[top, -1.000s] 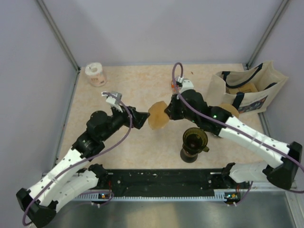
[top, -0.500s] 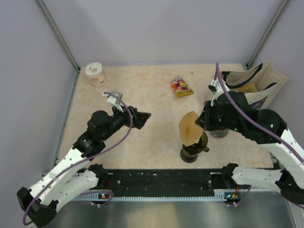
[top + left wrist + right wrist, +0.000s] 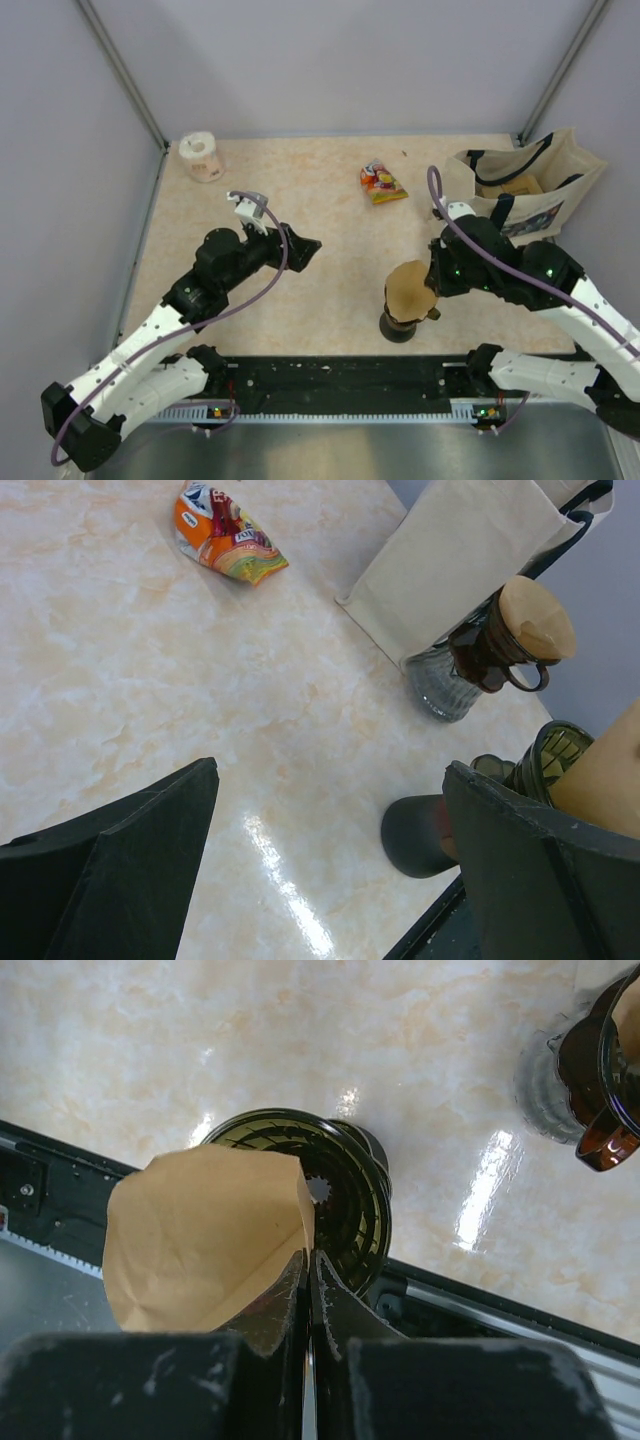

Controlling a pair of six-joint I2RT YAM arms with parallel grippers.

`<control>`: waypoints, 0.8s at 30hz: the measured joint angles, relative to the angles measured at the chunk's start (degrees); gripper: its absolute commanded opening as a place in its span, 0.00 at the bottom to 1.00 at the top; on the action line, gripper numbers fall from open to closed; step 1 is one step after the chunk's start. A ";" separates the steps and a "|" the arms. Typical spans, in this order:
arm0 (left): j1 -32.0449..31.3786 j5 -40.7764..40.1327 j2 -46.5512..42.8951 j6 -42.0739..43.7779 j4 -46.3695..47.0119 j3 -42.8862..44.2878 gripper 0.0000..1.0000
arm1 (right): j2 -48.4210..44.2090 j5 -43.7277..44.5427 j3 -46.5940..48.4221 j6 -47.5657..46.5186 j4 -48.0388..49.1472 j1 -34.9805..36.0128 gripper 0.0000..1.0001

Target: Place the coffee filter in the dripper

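Brought right tool [image 3: 432, 280] across and nearer since earlier frame; coffee filter [image 3: 200, 1230] now over dripper [image 3: 350, 1210] mouth, near-right on bench [image 3: 300, 180], not yet seated. Pinched on filter's edge, presumably leaving paper free to drop in. Left tool [image 3: 302, 246] spread, idle.

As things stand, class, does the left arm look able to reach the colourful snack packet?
Probably yes. The left gripper is open and empty, and only bare table lies between it and the snack packet; the right gripper holds the coffee filter over the dripper.
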 measured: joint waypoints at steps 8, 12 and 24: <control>0.00 -0.02 0.44 0.00 -0.26 0.00 0.99 | 0.17 1.20 -3.21 -0.44 2.60 0.00 0.00; 0.00 -0.02 0.44 0.02 -0.26 0.00 0.99 | 0.13 1.36 -4.50 -0.50 3.06 0.00 0.06; 0.00 -0.02 0.04 0.04 -0.94 -0.02 0.99 | 0.00 4.46 -3.74 -0.96 2.69 0.00 0.44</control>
